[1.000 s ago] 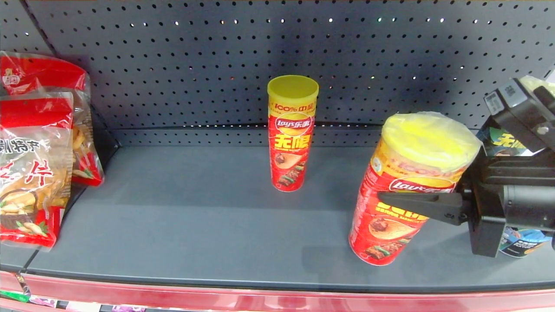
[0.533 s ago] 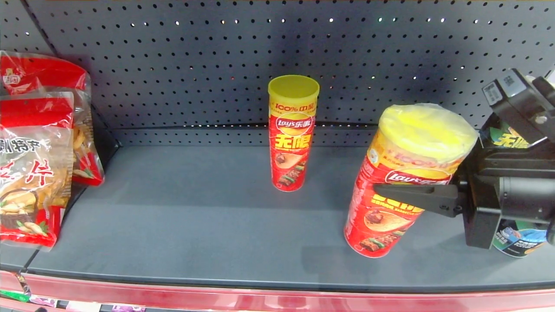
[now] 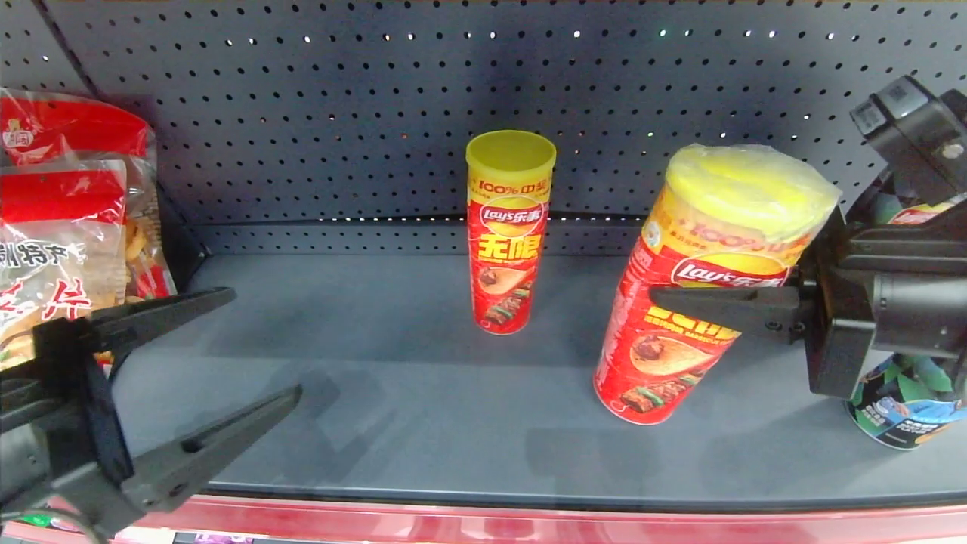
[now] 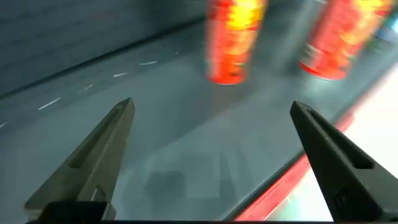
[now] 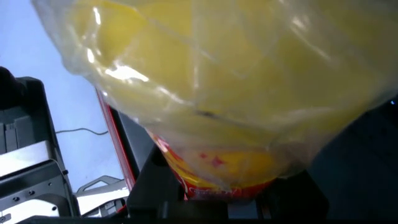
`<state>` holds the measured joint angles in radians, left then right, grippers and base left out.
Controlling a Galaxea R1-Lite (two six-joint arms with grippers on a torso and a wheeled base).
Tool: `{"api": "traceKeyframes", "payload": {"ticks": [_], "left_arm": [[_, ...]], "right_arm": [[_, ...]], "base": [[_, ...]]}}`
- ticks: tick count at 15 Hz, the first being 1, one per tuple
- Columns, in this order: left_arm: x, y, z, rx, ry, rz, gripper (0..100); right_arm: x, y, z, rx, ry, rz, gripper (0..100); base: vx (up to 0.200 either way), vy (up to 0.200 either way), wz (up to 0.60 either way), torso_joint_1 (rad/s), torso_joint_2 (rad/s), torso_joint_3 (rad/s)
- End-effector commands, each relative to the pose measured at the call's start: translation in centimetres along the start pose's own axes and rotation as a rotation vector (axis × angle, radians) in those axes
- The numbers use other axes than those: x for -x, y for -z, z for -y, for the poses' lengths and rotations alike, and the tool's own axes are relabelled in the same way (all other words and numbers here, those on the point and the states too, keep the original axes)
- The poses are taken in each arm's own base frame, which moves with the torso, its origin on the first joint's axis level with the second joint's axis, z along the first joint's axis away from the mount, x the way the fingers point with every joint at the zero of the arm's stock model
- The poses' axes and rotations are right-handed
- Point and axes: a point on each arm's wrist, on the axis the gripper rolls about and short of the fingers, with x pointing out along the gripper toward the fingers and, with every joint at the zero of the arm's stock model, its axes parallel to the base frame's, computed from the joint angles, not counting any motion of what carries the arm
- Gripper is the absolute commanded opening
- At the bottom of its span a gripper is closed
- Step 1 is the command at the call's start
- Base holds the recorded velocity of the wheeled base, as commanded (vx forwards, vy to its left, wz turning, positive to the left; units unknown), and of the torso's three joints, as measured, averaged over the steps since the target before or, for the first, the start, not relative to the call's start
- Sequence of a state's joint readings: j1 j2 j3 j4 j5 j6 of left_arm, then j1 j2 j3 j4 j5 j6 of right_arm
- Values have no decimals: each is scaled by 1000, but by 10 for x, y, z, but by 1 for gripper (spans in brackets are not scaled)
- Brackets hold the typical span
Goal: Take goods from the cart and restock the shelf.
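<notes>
Chip canister point(image 3: 680, 363), held tilted by right gripper point(image 3: 702, 287), left gripper point(image 3: 264, 344) spread empty: toppling risked if released unrighted.

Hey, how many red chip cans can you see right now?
2. The upright red can stands mid-shelf; the tilted red can is held by the right gripper. Others may hide behind it.

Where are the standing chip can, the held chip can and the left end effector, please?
standing chip can point(image 3: 508, 249), head view, middle of its label.
held chip can point(image 3: 650, 378), head view, red wall near its base.
left end effector point(image 3: 264, 340), head view, midway between its fingertips.
</notes>
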<state>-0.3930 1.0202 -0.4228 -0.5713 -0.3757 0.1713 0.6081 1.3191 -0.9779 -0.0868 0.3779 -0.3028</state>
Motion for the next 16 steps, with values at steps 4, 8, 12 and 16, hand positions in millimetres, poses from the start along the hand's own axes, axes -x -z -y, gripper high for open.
{"api": "traceKeyframes", "payload": {"ticks": [4, 8, 12, 16], "left_arm": [[-80, 36, -44, -68, 78, 16, 100], [-113, 42, -58, -65, 98, 19, 100], [-163, 37, -55, -63, 178, 71, 100], [-188, 39, -43, -58, 240, 81, 100]], "right_arm": [[2, 2, 5, -6, 22, -8, 0], [0, 5, 7, -11, 30, -18, 0], [-6, 6, 10, -14, 30, -21, 0], [-8, 8, 16, -18, 53, -23, 0]], "base": [[0, 0, 0, 0, 0, 0], [0, 0, 0, 0, 0, 0], [0, 0, 0, 0, 0, 0], [0, 0, 0, 0, 0, 0]]}}
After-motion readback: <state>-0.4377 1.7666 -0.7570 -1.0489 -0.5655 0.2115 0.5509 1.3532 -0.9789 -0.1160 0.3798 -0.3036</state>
